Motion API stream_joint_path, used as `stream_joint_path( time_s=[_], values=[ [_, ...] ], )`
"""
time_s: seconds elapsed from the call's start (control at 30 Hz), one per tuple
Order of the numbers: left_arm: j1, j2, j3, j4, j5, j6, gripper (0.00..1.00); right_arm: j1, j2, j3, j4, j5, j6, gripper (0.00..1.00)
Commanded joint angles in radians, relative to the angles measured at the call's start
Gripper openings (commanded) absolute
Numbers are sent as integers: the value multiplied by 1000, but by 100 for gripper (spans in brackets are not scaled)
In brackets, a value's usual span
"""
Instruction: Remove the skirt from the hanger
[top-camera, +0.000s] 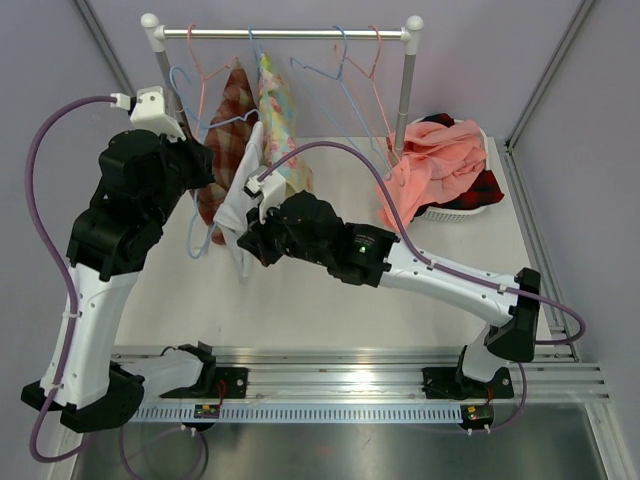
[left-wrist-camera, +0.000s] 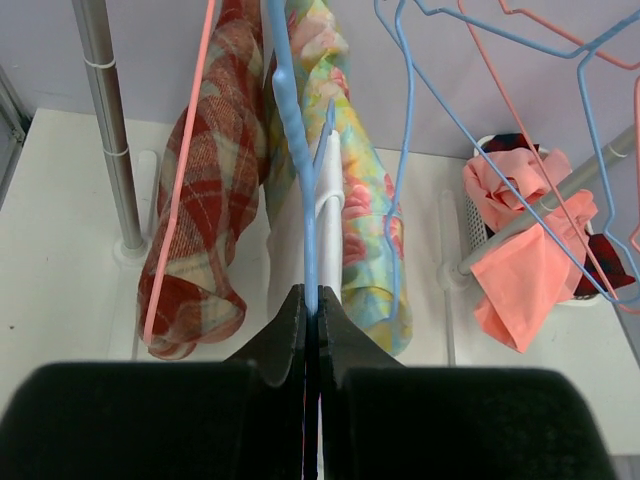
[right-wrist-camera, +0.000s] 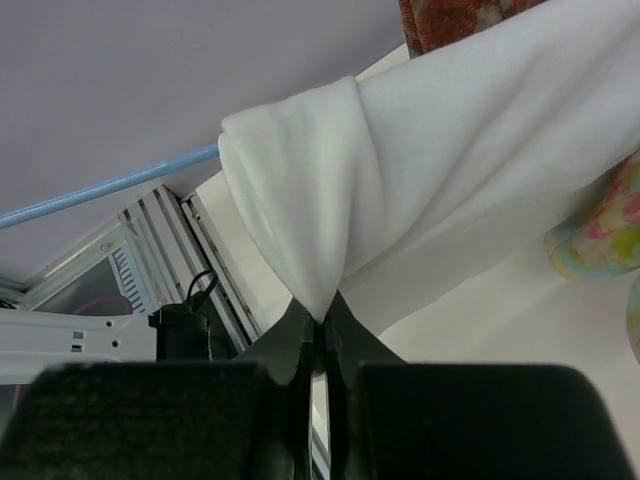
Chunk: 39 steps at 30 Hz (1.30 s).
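Roughly, from largest to smallest: a clothes rack (top-camera: 285, 33) stands across the far side of the table (top-camera: 330, 320), a short way ahead of both sets of jaws, carrying several bare wire hangers. Far off to the right of my right jaws, at the foot of the rack's right post, sits a white basket (top-camera: 455, 212) piled over its rim with pink and dark red clothes (top-camera: 440, 165). Nothing else is in it that I can make out. Just left of the line of my left jaws hangs a plaid garment (left-wrist-camera: 215, 170), and just right of that line a floral garment (left-wrist-camera: 365, 220). The white skirt (top-camera: 240, 200) hangs between them, draped down and forward from the rack so that its long axis slants toward the arms. It sits on a blue hanger (left-wrist-camera: 300, 150), whose wire rises straight up and away from my left gripper (left-wrist-camera: 312, 305). Those jaws are pressed together on the wire. My right gripper (right-wrist-camera: 320, 315) is closed on a pinched fold at the low end of the skirt, with the cloth fanning up and to the right from the fingertips. One blue hanger arm pokes out of the fold above and to the left of the right jaws. The right arm is the one on the cloth, so I judge the next move is to draw the skirt off along that hanger arm, away from the left jaws, which steady the wire.
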Motion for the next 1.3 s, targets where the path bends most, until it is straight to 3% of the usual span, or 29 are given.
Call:
stream_joint_path(
  time_s=[0.0, 0.23, 0.63, 0.77, 0.93, 1.13, 1.27],
  values=[
    [2, 18, 72, 104, -57, 57, 0, 20, -45, -17, 10, -28, 36, 5],
    [2, 61, 122, 106, -57, 83, 0, 37, -44, -22, 6, -50, 46, 13],
    [3, 128, 210, 106, -80, 136, 0, 49, -54, -39, 15, -73, 69, 19],
    [5, 162, 254, 89, -68, 135, 0, 49, -67, -59, 32, -73, 77, 0],
    [11, 189, 288, 106, -91, 162, 0, 68, -90, -69, 11, -91, 68, 0],
    [54, 297, 434, 37, -98, 187, 0, 184, -227, -167, -105, 83, 85, 0],
    [98, 305, 431, 57, -103, 216, 0, 256, -471, -307, -169, 179, 169, 0]
  ],
)
